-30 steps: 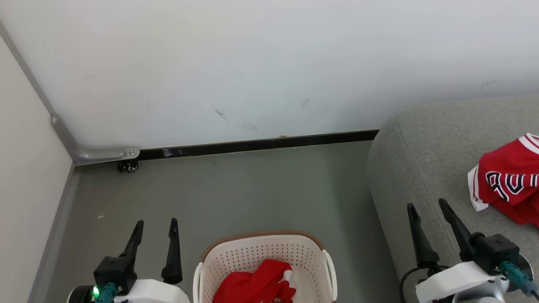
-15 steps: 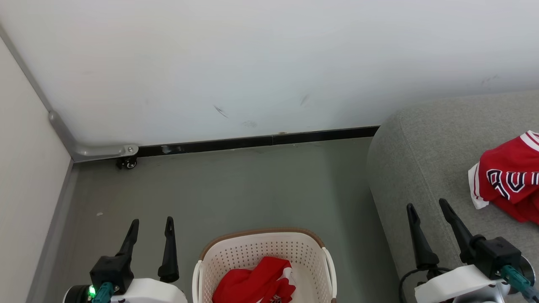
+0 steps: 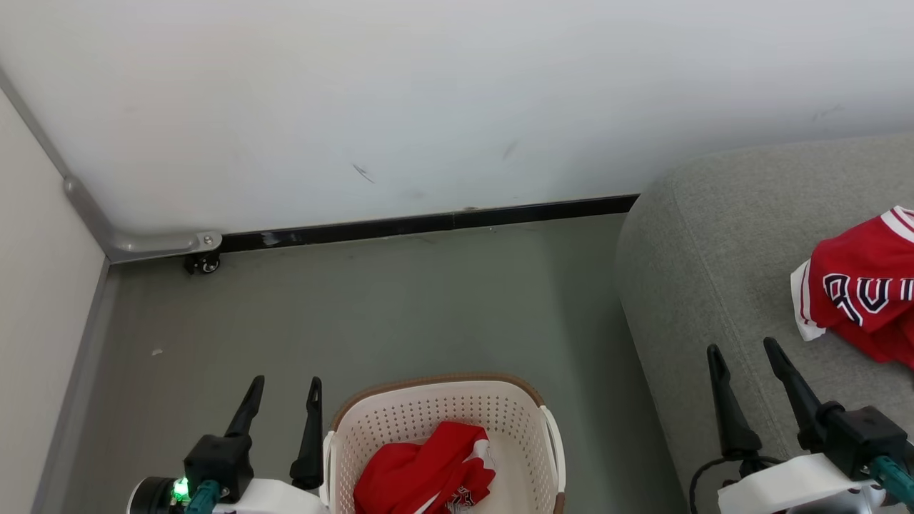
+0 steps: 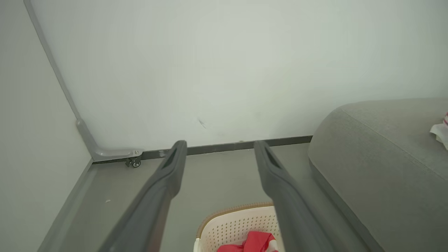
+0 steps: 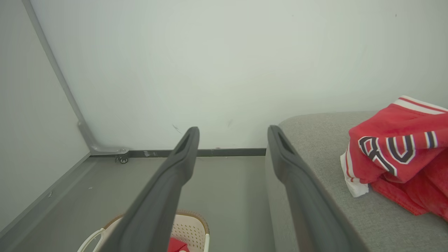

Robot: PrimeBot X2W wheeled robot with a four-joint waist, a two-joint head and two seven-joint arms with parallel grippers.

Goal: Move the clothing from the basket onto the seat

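Note:
The cream basket (image 3: 428,410) with a brown rim stands on the floor at the bottom centre, and a crumpled piece of red clothing (image 3: 421,471) lies in it. A second red jersey (image 3: 864,285) with white trim and lettering lies on the grey seat (image 3: 700,271) at the right. My left gripper (image 3: 286,380) is open and empty, close beside the basket's left wall. My right gripper (image 3: 741,345) hangs open and empty over the seat's front edge, left of the jersey. The left wrist view shows the left gripper (image 4: 219,143) above the basket (image 4: 238,220). The right wrist view shows the right gripper (image 5: 233,128) beside the jersey (image 5: 402,150).
A white wall with a dark baseboard (image 3: 428,223) closes the far side. A side panel on the left meets it at a metal bracket with a small caster (image 3: 203,263). Grey floor (image 3: 400,307) lies between the basket, the wall and the seat.
The head view has shifted a little, so the wall and floor sit higher in it. The left gripper now stands closer to the basket's left wall. Both grippers stay open.

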